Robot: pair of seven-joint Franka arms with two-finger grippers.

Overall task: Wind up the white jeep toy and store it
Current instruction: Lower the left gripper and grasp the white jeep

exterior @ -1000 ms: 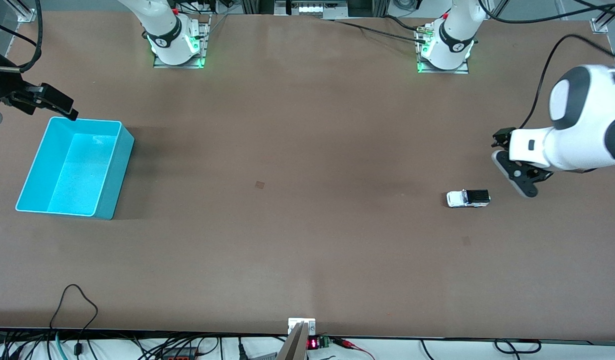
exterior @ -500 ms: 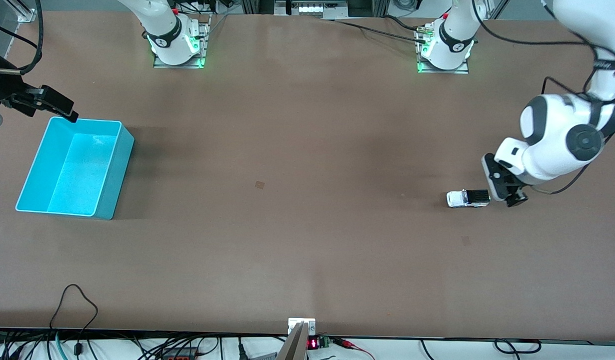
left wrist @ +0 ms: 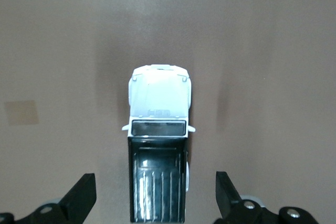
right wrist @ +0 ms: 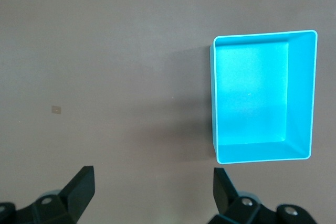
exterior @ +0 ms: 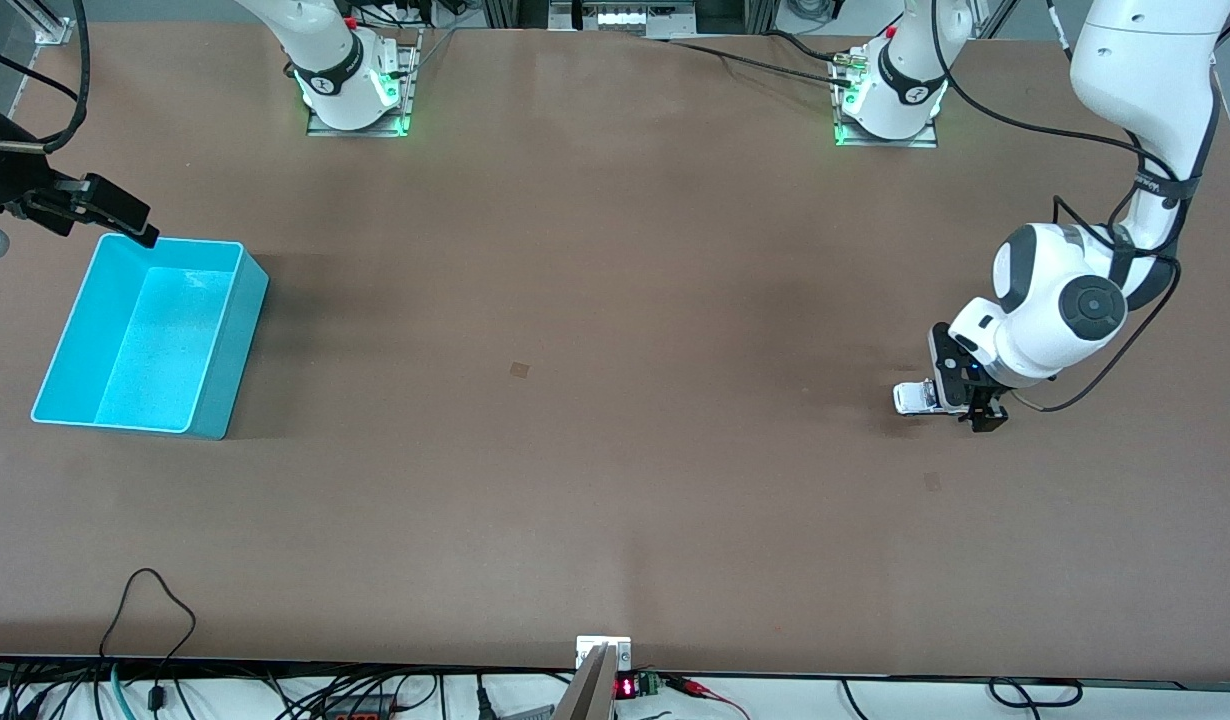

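While right tool (right wrist: 152, 195) waits open | left tool (left wrist: 155, 198) open over white jeep toy (left wrist: 158, 150)

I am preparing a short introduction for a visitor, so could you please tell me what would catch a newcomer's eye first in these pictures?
First, the left end effector down over the white jeep toy near the left arm's end of the table, its open fingers straddling the toy's black rear. Next, the bright turquoise bin, nothing in it, at the right arm's end of the brown table. The right end effector waits open above the bin's rim.
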